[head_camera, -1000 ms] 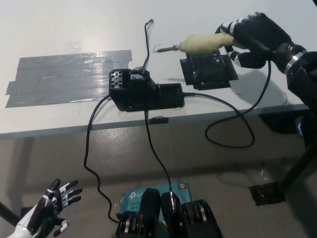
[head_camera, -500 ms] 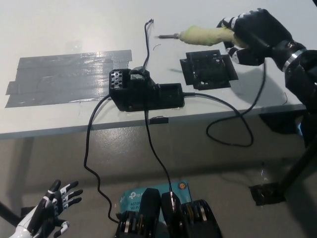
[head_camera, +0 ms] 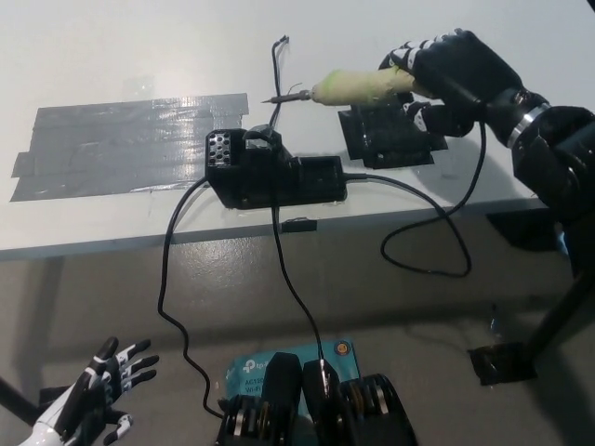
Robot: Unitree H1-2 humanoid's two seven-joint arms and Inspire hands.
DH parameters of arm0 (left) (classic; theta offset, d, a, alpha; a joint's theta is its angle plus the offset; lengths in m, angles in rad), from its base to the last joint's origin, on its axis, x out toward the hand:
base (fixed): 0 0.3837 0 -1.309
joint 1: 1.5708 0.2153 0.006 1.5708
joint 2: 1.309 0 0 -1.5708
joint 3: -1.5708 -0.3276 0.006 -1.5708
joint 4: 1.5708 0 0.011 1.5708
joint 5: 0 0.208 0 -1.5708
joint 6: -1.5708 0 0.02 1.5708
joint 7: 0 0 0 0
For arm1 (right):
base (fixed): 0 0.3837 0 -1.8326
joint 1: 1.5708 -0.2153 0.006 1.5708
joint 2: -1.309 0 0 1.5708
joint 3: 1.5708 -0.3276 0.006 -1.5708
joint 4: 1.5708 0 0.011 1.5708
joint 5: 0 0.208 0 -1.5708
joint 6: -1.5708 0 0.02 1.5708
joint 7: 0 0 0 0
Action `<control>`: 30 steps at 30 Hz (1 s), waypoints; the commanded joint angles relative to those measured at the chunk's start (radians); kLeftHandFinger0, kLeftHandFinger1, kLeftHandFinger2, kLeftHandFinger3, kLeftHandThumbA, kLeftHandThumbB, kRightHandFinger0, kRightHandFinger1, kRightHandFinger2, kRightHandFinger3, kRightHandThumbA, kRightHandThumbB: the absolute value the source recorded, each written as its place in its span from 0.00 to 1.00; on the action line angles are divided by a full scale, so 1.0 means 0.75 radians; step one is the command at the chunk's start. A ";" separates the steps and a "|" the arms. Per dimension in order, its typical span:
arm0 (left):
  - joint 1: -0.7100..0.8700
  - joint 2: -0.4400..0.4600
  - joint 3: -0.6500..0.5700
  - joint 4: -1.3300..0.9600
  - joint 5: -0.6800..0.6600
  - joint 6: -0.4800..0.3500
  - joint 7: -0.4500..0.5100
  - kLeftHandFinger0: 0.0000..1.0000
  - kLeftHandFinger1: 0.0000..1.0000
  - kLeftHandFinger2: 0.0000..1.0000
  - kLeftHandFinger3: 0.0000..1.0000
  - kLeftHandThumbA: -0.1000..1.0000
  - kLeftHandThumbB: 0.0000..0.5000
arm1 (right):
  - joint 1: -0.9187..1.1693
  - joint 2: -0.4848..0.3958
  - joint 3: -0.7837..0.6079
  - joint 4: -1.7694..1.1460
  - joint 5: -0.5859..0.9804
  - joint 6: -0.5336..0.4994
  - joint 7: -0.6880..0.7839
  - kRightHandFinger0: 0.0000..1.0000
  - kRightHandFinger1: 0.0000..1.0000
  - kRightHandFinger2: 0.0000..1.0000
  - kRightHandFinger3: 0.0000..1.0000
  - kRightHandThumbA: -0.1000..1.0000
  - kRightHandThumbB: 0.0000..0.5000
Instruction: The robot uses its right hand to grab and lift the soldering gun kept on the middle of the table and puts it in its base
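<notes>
While gripped at its yellow-green handle by the black right hand (head_camera: 456, 79), soldering gun (head_camera: 349, 86) hangs above the tabletop (head_camera: 112, 56), long axis near level, tip aimed toward the robot's left. Tip just short of the base (head_camera: 270, 172), which sits lower and nearer the robot; probably calls for carrying toward the robot and down to the base. White left hand (head_camera: 98, 390) idle below the tabletop edge, fingers spread, holding nothing.
</notes>
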 commanded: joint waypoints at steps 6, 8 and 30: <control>-0.013 0.049 -0.002 -0.025 0.006 -0.036 -0.034 1.00 1.00 1.00 1.00 1.00 0.52 | -0.018 -0.027 -0.008 -0.034 -0.002 -0.073 -0.087 0.00 0.30 0.51 0.29 0.00 0.03; -0.017 0.051 -0.004 -0.023 0.010 -0.025 -0.032 1.00 1.00 1.00 1.00 1.00 0.55 | -0.009 -0.033 -0.008 -0.066 0.015 -0.038 -0.014 0.00 0.26 0.51 0.32 0.00 0.00; -0.024 0.046 -0.013 -0.023 0.026 -0.038 -0.037 1.00 1.00 1.00 1.00 1.00 0.50 | 0.011 -0.024 0.021 0.011 -0.041 -0.081 -0.070 0.00 0.01 0.14 0.19 0.00 0.11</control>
